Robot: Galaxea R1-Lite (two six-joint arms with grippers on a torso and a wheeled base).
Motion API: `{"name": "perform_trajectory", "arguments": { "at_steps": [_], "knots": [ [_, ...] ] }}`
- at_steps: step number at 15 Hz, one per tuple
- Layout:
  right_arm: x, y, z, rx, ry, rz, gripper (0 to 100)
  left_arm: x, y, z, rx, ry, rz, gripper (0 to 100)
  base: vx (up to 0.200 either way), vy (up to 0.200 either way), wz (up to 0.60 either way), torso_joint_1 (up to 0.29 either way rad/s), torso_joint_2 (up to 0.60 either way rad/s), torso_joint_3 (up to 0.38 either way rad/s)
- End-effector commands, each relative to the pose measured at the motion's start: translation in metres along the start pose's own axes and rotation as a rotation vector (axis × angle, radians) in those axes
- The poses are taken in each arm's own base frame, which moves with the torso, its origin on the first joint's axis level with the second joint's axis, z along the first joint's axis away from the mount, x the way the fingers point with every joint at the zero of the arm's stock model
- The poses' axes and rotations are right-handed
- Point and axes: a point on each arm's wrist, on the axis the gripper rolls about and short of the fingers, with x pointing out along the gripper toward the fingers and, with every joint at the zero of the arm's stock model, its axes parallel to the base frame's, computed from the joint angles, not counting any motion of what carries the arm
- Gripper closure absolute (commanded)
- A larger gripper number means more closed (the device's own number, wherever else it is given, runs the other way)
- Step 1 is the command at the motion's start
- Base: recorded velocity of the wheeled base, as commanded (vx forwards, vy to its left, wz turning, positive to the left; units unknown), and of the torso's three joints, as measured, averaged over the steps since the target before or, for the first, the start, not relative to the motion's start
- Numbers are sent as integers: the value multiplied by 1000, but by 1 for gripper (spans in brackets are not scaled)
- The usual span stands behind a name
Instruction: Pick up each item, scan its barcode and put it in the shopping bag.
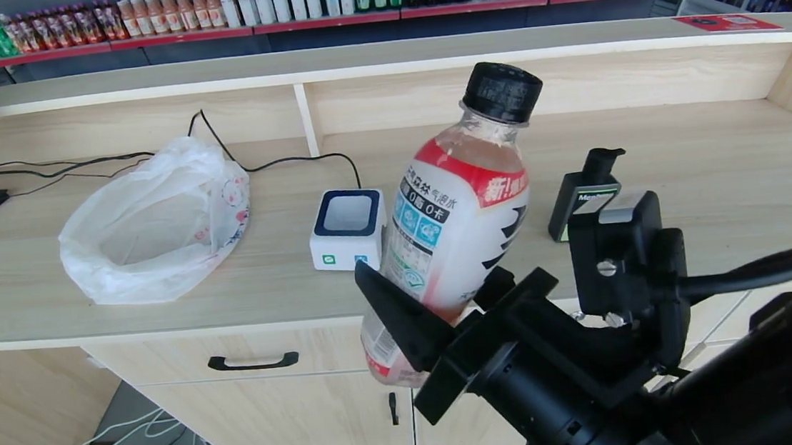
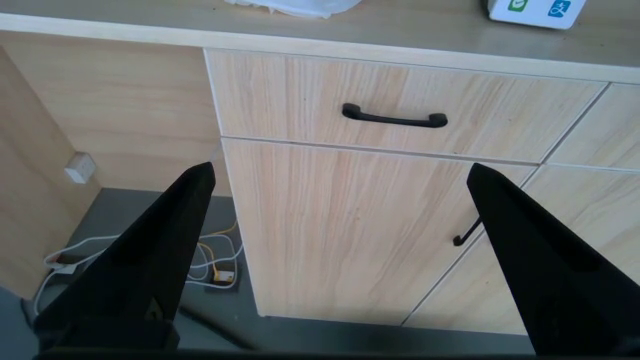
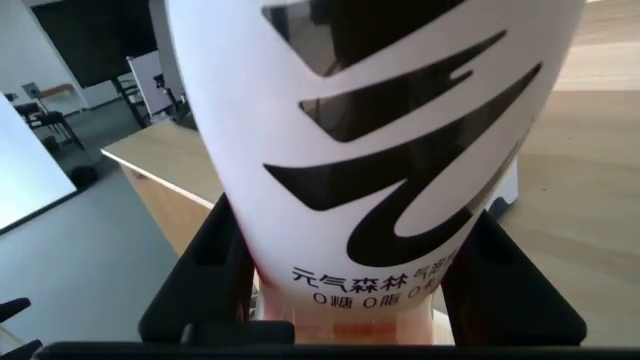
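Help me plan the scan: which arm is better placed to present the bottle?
Right. The right claw grips the bottle beside the scanner; the left claw hangs open, empty, facing the drawer front.

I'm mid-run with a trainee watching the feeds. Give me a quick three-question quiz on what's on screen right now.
1. True or false: the right claw is shut on the black-capped bottle.
2. Which thing sits on the counter between the shopping bag and the held bottle? A) the white scanner B) a keyboard C) a basket
3. Fill in: the left claw, low in front of the drawer, is ____ and holds nothing.

Key: 1 true; 2 A; 3 open.
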Motion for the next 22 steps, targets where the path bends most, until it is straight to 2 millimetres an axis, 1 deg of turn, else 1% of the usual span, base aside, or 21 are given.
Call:
{"name": "perform_trajectory", "arguments": {
  "at_steps": [1, 5, 7, 9, 11, 13, 14, 16, 17, 19, 21, 22],
  "knots": [
    [-3, 0, 2, 45, 0, 26, 100, 0, 0, 0, 0, 1, 0, 0, 0, 0, 0, 0, 0, 0],
    [-11, -3, 11, 210, 10, 137, 100, 0, 0, 0, 0, 1, 1, 0, 0, 0, 0, 0, 0, 0],
    [-11, -7, 16, 302, 6, 176, 100, 0, 0, 0, 0, 1, 1, 0, 0, 0, 0, 0, 0, 0],
    [-7, -24, 19, 409, 3, 169, 100, 0, 0, 0, 0, 1, 1, 0, 0, 0, 0, 0, 0, 0],
    [-4, -33, 21, 427, 6, 195, 100, 0, 0, 0, 0, 1, 1, 0, 0, 0, 0, 0, 0, 0],
    [-4, -32, 26, 452, -2, 226, 100, 0, 0, 0, 0, 1, 0, 0, 0, 0, 0, 0, 0, 0],
    [-7, -28, 32, 496, -6, 258, 100, 0, 0, 0, 0, 1, 1, 0, 0, 0, 0, 0, 0, 0],
    [-11, -28, 42, 581, -17, 282, 100, 0, 0, 0, 0, 1, 0, 0, 0, 0, 0, 0, 0, 0],
    [-14, -28, 45, 596, -19, 295, 100, 0, 0, 0, 0, 1, 0, 0, 0, 0, 0, 0, 0, 0],
    [-25, -30, 45, 590, 14, 322, 100, 0, 0, 0, 0, 1, 1, 0, 0, 0, 0, 0, 0, 0],
    [-31, -31, 43, 587, 35, 331, 100, 0, 0, 0, 0, 1, 0, 0, 0, 0, 0, 0, 0, 0],
    [-32, -31, 46, 588, 29, 335, 100, 0, 0, 0, 0, 1, 0, 0, 0, 0, 0, 0, 0, 0]
  ]
}}
